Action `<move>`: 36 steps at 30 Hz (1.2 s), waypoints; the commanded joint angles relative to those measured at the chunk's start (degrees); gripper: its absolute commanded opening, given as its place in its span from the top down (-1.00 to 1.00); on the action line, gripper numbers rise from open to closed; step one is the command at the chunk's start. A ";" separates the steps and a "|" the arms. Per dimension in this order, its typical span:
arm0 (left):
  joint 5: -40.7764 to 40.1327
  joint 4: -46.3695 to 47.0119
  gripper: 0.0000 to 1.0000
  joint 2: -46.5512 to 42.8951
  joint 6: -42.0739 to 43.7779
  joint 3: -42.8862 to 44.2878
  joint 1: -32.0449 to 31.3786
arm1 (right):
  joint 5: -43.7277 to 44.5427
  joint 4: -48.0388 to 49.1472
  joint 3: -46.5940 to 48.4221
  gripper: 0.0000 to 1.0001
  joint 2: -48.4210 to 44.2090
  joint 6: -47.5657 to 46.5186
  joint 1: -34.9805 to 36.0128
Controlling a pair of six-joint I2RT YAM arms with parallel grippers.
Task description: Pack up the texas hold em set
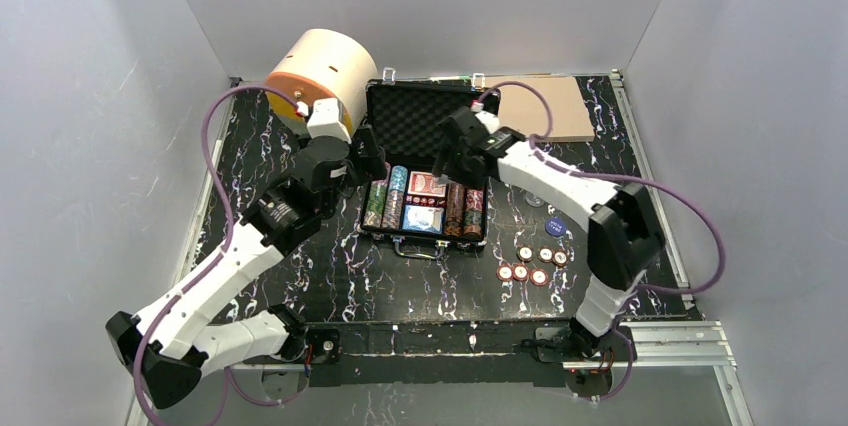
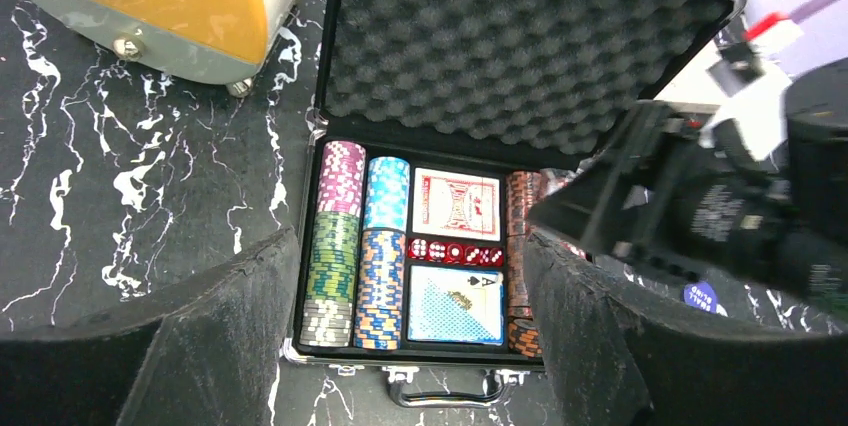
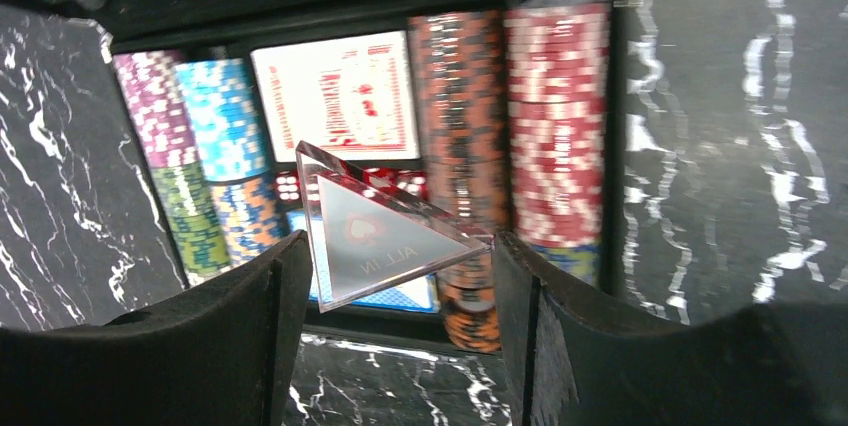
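- briefcase (image 1: 415, 121): shown open on the table (image 1: 300, 266), its tray filled with chip rows (image 2: 340, 246), card decks (image 2: 456, 204) and red dice (image 2: 455, 251).
- left gripper (image 2: 410, 281): spread wide and empty above the tray.
- right gripper (image 3: 400, 276): closed on a clear triangular "ALL IN" marker (image 3: 380, 236).
- loose chips (image 1: 522, 272): seen lying right of the briefcase.

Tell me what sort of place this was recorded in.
Most likely a lab robot test cell, not a home or casino. Plain white panels enclose a black marbled tabletop framed by aluminium rails. A left arm and right arm are bolted at its near edge.
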 commanded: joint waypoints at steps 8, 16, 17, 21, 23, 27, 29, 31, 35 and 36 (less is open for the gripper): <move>-2.20 -1.49 -0.65 -2.12 2.44 0.97 -0.16 | 7.63 0.04 15.12 -0.17 15.31 -1.10 4.75; -3.28 -0.80 -0.68 -1.94 3.28 -1.33 -0.14 | 6.59 -3.62 22.77 -0.17 22.78 -4.19 4.95; -3.34 -0.51 -0.68 -1.94 3.19 -1.93 -0.16 | 6.65 -4.57 22.84 -0.17 22.84 -4.18 4.96; -2.85 -2.09 -0.71 -0.52 4.58 0.29 -0.15 | 6.01 -4.08 20.60 -0.18 21.43 -3.53 4.94; -3.40 -2.45 -0.73 0.25 5.27 1.07 -0.15 | 5.81 -4.03 20.12 -0.19 21.14 -3.48 4.97; -3.10 -2.06 -0.74 1.74 4.54 0.42 -0.15 | 4.60 -6.08 21.80 -0.20 22.68 -4.65 4.97; -1.99 -2.15 -0.74 2.08 4.63 0.38 -0.12 | 4.73 -7.19 22.17 -0.21 22.87 -5.05 4.94; -2.49 -1.96 -0.76 1.87 4.62 -0.19 -0.15 | 4.69 -5.93 20.88 -0.22 22.24 -5.79 4.94; -3.19 -1.31 -0.78 2.29 6.43 -0.20 -0.16 | 2.86 -1.90 19.23 -0.26 21.92 -7.12 4.89; -3.19 -1.16 -0.78 2.50 6.96 0.04 -0.14 | 2.49 -1.35 19.48 -0.26 22.13 -7.62 4.86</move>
